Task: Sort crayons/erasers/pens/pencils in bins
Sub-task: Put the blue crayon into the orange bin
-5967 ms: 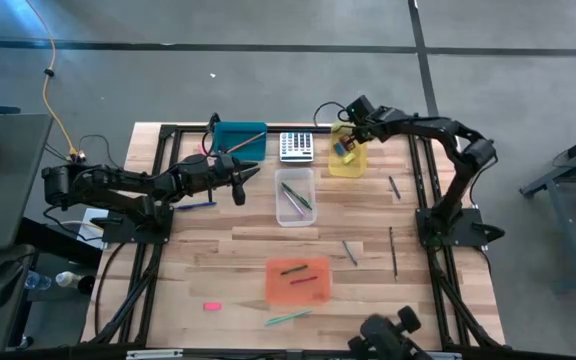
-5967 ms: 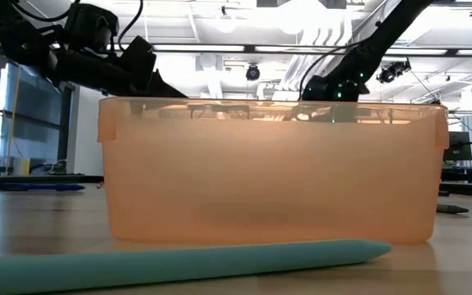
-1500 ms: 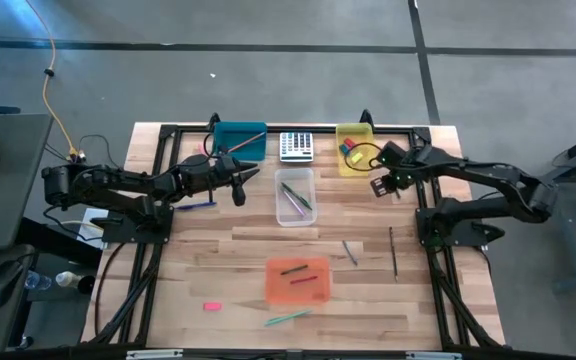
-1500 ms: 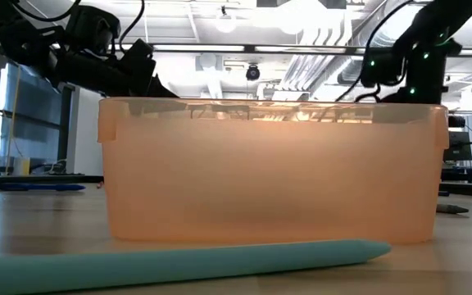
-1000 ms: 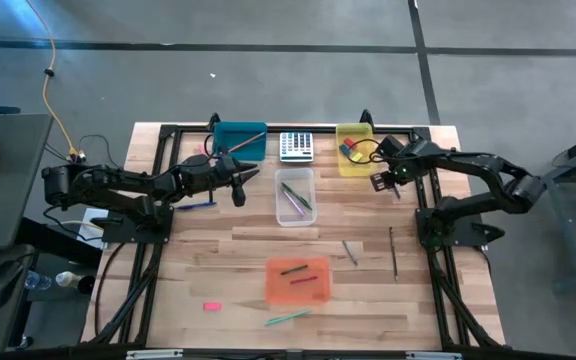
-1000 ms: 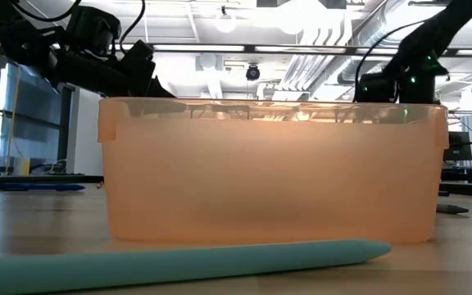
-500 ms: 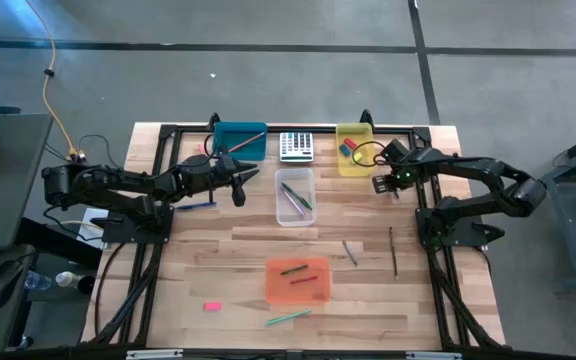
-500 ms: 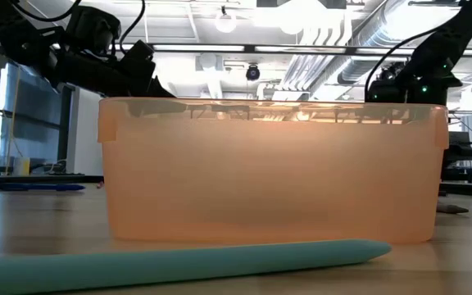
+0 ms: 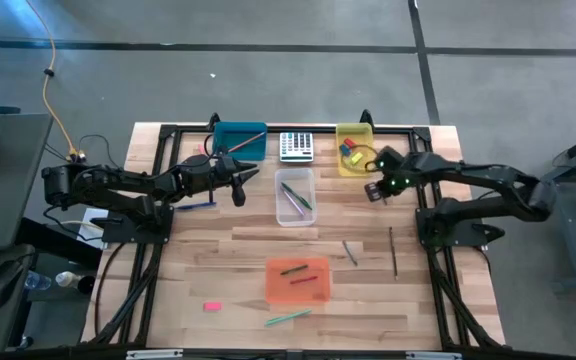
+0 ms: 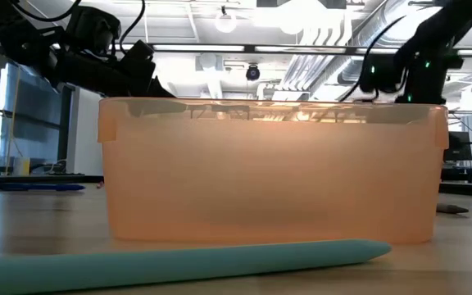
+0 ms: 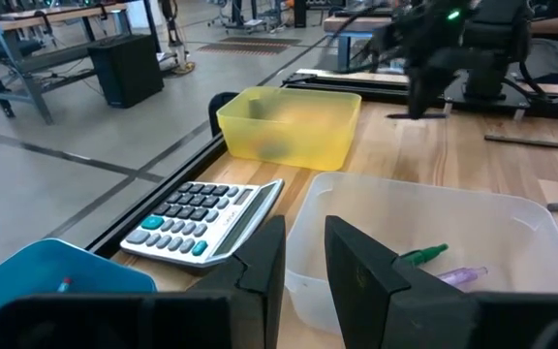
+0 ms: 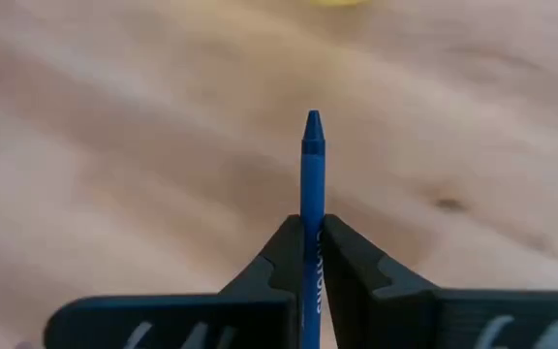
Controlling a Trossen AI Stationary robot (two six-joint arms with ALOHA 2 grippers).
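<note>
Wood bench (image 9: 248, 250), high view: teal bin (image 9: 240, 140), calculator (image 9: 296, 147) and yellow bin (image 9: 352, 150) in a row along the far edge; clear bin (image 9: 295, 196) just in front of the calculator, pens inside. Orange bin (image 9: 298, 281) nearer the front holds two sticks. Pink eraser (image 9: 210, 306) loose front left, green pen (image 9: 288, 317) in front of the orange bin, dark sticks (image 9: 392, 250) loose on the right. Left pincer (image 9: 238, 186) hovers between teal and clear bins. Right pincer (image 9: 372, 191) sits just in front of the yellow bin.

Low view: orange bin (image 10: 273, 172) wall fills the frame, green pen (image 10: 179, 264) lying in front of it, both arms above.

Left wrist: left pincer (image 11: 303, 254) fingers slightly apart, nothing between them; calculator (image 11: 201, 219), yellow bin (image 11: 289, 126), clear bin (image 11: 424, 252) ahead.

Right wrist: right pincer (image 12: 311, 254) pinching a blue crayon (image 12: 312, 184), tip pointing away, over bare wood.
</note>
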